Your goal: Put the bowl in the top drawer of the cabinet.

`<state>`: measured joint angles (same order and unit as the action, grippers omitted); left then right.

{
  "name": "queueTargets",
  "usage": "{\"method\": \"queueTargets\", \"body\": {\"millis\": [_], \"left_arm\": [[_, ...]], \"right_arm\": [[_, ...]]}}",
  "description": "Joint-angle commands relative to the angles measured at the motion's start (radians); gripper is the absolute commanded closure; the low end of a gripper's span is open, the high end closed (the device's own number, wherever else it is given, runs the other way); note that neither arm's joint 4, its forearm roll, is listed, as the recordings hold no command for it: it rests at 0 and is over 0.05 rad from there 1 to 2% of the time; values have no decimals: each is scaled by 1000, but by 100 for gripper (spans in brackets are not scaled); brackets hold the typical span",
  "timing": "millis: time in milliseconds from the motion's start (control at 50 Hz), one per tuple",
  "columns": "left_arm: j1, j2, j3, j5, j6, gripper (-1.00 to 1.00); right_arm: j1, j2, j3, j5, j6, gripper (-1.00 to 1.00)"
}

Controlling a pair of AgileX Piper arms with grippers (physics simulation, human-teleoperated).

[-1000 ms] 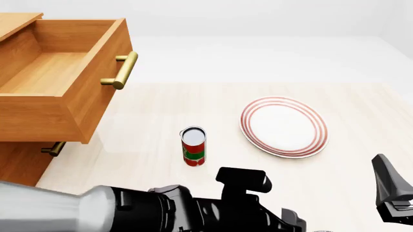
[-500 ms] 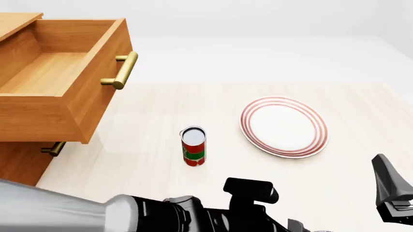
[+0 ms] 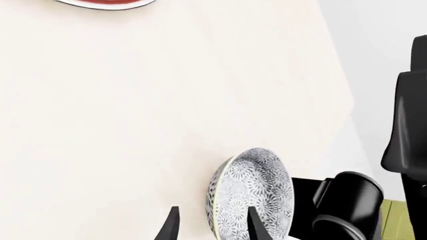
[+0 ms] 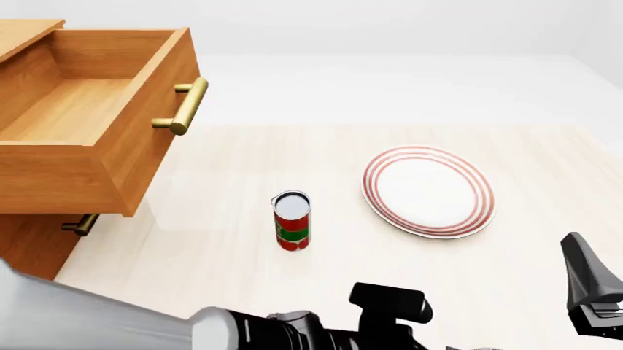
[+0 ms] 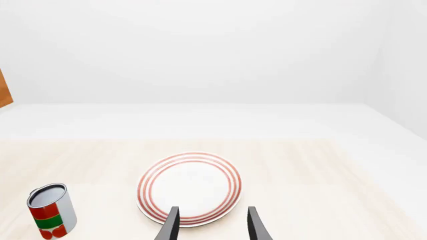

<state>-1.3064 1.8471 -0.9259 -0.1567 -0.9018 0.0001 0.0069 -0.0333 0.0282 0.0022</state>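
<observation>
Left wrist view gives me my best look at the bowl (image 3: 252,194): a round, deep white bowl covered all over in a fine grey-blue floral pattern, with a thin pale rim. It sits on the pale wood-grain table (image 3: 133,110) near its edge, directly ahead of the left gripper (image 3: 212,225). The two dark fingertips (image 3: 171,226) stand apart, and the bowl's rim lies in line with the gap between them; I cannot tell whether either finger touches it. Just beside the bowl are black parts of the other arm (image 3: 347,200). At the far end of this view a sliver of the red-ringed plate (image 3: 107,4) shows.

From the front view I see only a sliver of the bowl's rim at the bottom edge; the left arm (image 4: 146,328) fills the near-left corner and covers that part of the table. The cabinet (image 4: 39,240) stands at the left, and its top drawer (image 4: 93,117) is pulled well out, its light-brown wooden inside bare, the brass bar handle (image 4: 183,106) on its front. A smaller brass handle (image 4: 80,224) shows on the drawer beneath. A red, green and white can (image 4: 291,221) stands upright mid-table, well apart from the plate (image 4: 428,191) lying flat to its right.

Right wrist view shows the right gripper (image 5: 212,225) with its fingers spread and nothing between them, pointing over the plate (image 5: 190,187), with the can (image 5: 51,211) off to one side.
</observation>
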Motion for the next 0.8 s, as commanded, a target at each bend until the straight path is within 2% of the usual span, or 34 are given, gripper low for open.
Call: {"method": "queueTargets", "body": {"millis": [20,800], "left_arm": [[-15,34,-6,-20,-16,-100],[-40,125,-35,-63,-59,-100]], "right_arm": [[0,0,0,0,0,-100],[0,0,0,0,0,-100]]}}
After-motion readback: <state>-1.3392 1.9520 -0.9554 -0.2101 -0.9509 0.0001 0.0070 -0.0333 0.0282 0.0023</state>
